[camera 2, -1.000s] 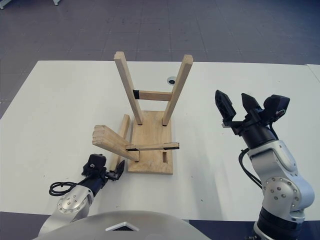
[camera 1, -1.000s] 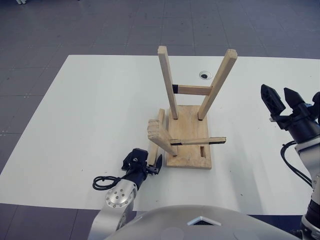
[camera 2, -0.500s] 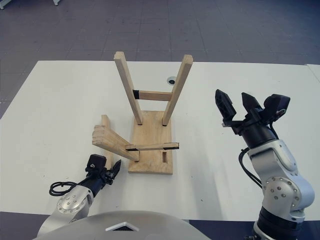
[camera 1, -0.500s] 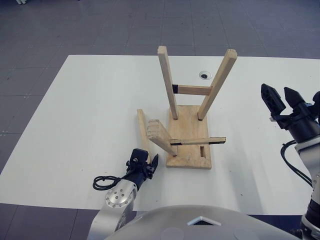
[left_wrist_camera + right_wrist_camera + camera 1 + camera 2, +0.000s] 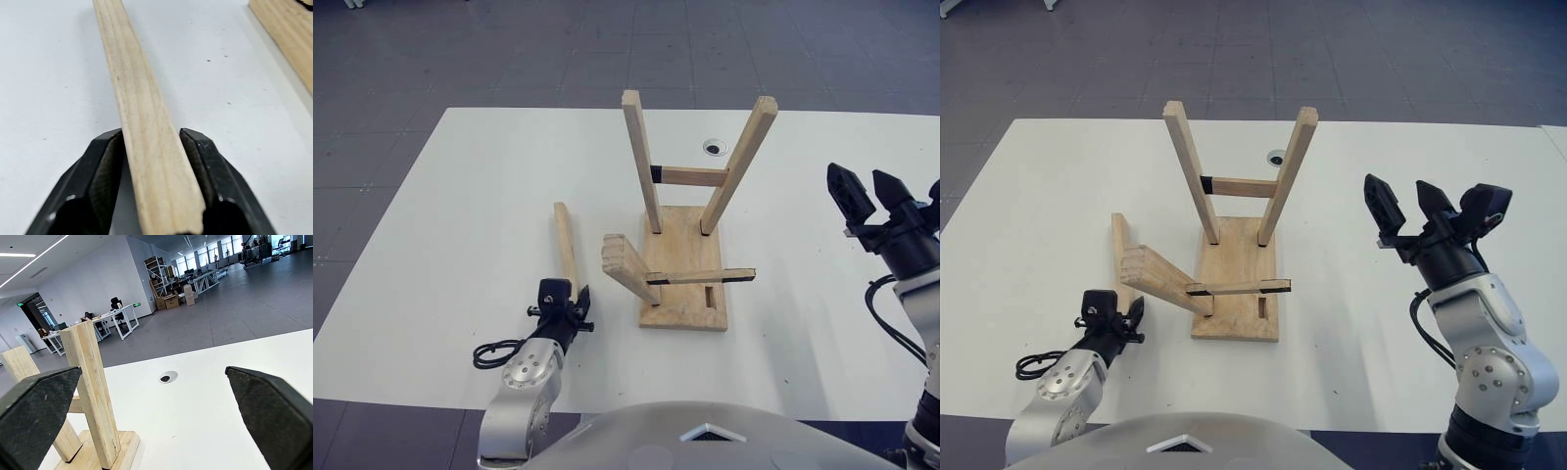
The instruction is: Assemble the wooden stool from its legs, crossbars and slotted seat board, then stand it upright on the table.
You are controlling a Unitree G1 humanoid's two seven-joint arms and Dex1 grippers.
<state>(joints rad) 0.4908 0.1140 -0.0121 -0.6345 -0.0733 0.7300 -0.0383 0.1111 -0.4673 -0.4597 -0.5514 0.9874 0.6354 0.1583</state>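
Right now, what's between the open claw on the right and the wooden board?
Nothing. The stretch of white table between the right gripper and the board is bare, as both eye views show.

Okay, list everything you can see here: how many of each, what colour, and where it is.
table: one, white, under everything.
cable hole: one, dark with a pale ring, in the table's far side behind the stool parts.
seat board: one, light wood, flat at the table's middle.
upright legs: two, light wood, standing on the board's far end.
crossbar: one, light wood with a black end, joining the upright legs.
tilted leg: one, light wood, leaning over the board's near left.
second crossbar: one, light wood with black ends, sticking out from the tilted leg.
loose leg: one, light wood, flat on the table left of the board.
left gripper: black, shut on the loose leg's near end.
right gripper: black, open, raised to the board's right.
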